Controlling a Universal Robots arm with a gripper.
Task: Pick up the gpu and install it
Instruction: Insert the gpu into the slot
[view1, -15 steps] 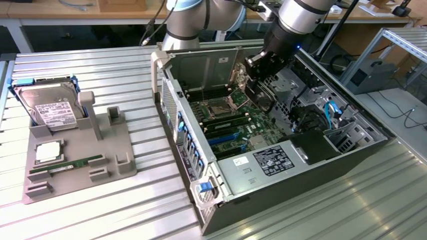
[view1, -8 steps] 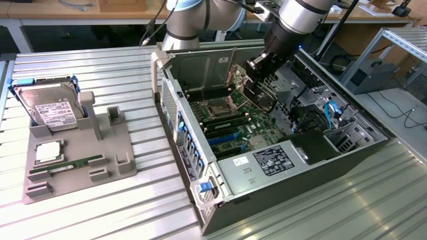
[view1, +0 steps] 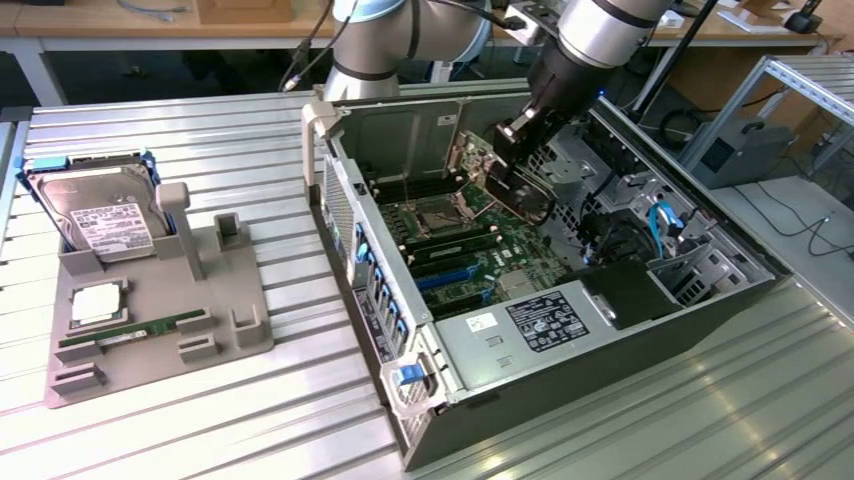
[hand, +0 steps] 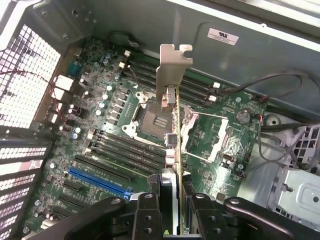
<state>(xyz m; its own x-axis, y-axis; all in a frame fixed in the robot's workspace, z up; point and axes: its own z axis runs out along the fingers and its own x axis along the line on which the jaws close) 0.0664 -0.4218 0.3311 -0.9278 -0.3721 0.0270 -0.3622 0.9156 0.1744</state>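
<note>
The gpu (view1: 519, 193), a dark flat card, hangs inside the open computer case (view1: 400, 400) above the green motherboard (view1: 461, 245). My gripper (view1: 515, 142) is shut on its upper edge. In the wrist view the gpu (hand: 173, 75) is seen edge-on, its pale metal bracket pointing away from the camera. My gripper (hand: 172, 202) has its black fingers (hand: 147, 210) clamped on either side of the card. Below the card lie the motherboard (hand: 115, 135), its CPU socket (hand: 155, 117) and a blue slot (hand: 97, 181). The card's lower edge stands clear of the slots.
On the exterior view's left a grey fixture (view1: 200, 310) carries a silver hard drive (view1: 100, 220) and a green memory stick (view1: 134, 330). Inside the case sit a power supply (view1: 534, 325), drive cages (view1: 694, 270) and loose cables (hand: 280, 85). The table is ribbed metal.
</note>
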